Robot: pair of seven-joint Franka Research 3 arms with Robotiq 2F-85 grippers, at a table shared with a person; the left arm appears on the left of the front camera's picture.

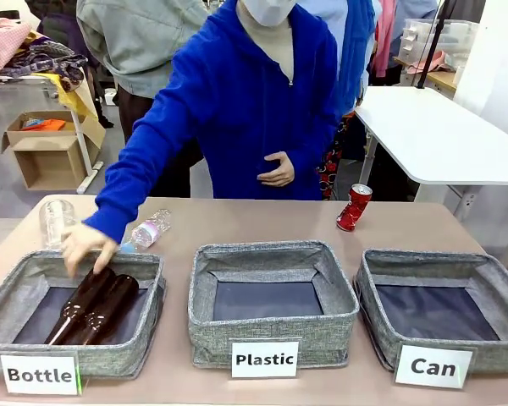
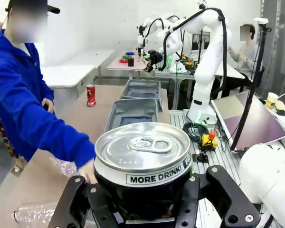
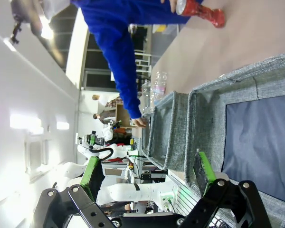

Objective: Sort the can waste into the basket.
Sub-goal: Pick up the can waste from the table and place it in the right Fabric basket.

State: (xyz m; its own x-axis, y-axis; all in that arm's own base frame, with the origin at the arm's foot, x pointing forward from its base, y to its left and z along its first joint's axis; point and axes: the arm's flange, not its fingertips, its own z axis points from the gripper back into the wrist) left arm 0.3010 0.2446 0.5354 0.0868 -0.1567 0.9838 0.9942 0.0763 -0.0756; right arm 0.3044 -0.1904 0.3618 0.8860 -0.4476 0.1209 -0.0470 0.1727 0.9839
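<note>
Black can [image 2: 143,164] upright in left hand [image 2: 147,192]

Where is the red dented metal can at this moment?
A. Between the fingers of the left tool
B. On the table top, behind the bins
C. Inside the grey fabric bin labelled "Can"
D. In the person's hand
B: the red dented metal can stands on the brown table, beyond the far rim of the grey fabric bin labelled "Can", and no hand or tool touches it.
</note>
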